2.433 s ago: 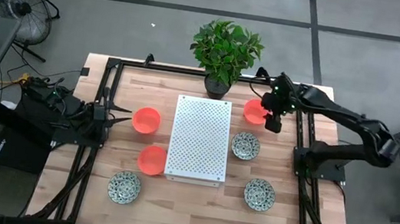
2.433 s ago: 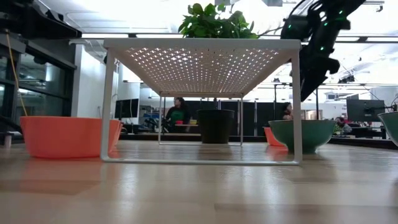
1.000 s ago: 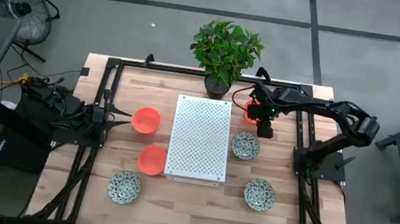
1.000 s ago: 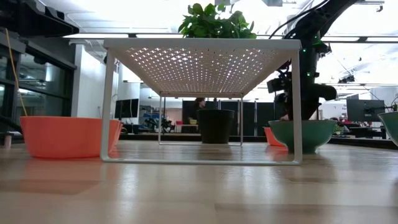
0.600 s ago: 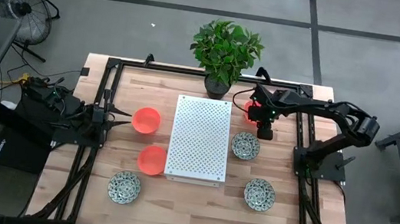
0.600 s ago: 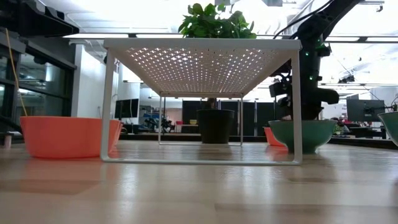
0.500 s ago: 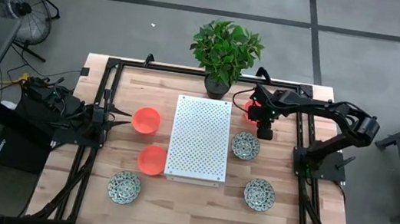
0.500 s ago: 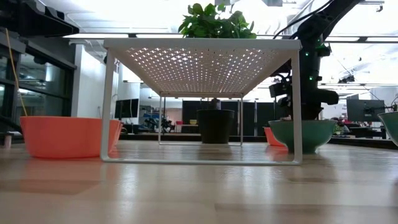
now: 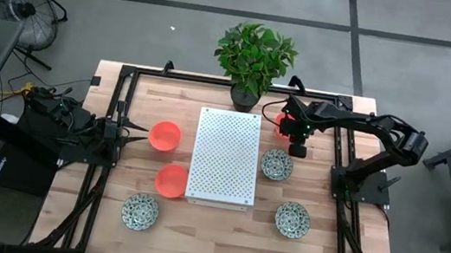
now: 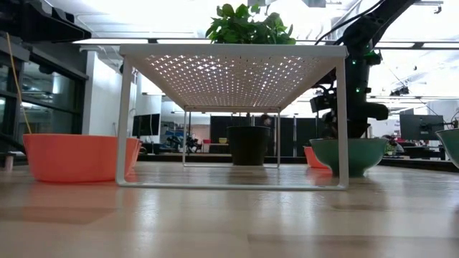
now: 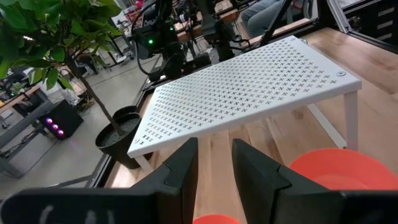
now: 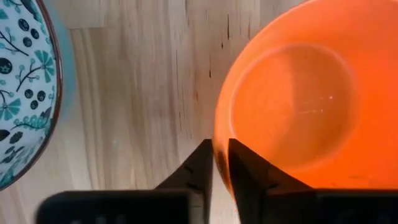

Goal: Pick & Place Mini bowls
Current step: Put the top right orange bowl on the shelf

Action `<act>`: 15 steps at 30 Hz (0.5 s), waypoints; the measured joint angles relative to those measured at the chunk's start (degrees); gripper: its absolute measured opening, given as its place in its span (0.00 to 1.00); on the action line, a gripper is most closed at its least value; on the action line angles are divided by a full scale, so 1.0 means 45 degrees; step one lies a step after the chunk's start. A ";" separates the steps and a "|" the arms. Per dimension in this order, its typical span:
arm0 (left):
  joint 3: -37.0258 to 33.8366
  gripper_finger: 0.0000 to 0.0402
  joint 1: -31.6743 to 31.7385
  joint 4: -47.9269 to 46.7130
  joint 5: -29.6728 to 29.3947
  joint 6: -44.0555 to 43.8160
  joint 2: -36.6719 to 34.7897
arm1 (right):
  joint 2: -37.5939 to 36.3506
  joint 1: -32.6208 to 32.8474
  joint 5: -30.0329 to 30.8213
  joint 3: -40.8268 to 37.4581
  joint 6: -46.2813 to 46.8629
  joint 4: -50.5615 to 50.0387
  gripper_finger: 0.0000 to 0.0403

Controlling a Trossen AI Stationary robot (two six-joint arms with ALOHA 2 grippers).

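Right arm moved down; right gripper pinches upright orange bowl rim (mouth up).

Plain orange bowl beside a white bowl with teal-and-dark floral pattern.

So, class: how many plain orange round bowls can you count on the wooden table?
3. Two plain orange bowls sit left of the white perforated rack, one behind the other. The third is right of it, its rim between the right gripper fingers.

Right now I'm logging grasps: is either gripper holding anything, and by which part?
The right gripper pinches the rim of an orange bowl, one finger inside, one outside. The left gripper holds nothing.
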 joint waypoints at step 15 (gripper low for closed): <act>0.0000 0.24 0.0001 0.0002 0.0000 0.0000 -0.0001 | -0.0008 0.0597 0.0319 0.3790 0.1620 -0.5211 0.00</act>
